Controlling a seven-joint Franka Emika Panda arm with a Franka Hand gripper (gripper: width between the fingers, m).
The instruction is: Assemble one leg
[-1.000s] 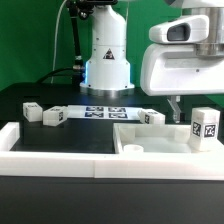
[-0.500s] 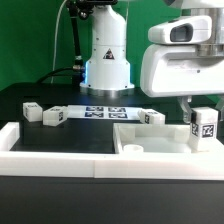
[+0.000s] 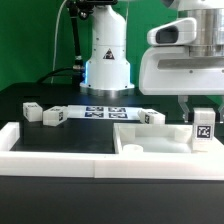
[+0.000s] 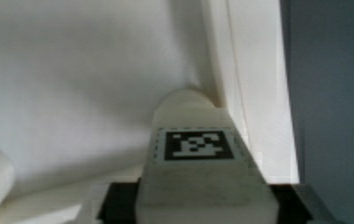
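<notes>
The leg [image 3: 203,130], a small white post with a black-and-white tag, stands upright at the exterior view's right end of the large white plate [image 3: 140,133]. My gripper [image 3: 203,113] has come down over its top, one finger on each side. In the wrist view the leg [image 4: 200,150] fills the space between my dark fingers [image 4: 128,203], which touch both of its sides. The gripper [image 4: 200,203] is shut on the leg. The plate [image 4: 85,80] lies beneath it.
Two more tagged white posts [image 3: 31,111] [image 3: 52,116] lie at the exterior view's left and another [image 3: 152,117] behind the plate. The marker board [image 3: 100,111] lies before the robot base [image 3: 107,60]. A raised white wall [image 3: 60,147] runs along the front.
My gripper closed on the leg; its fingers now stand on both sides of the leg.
</notes>
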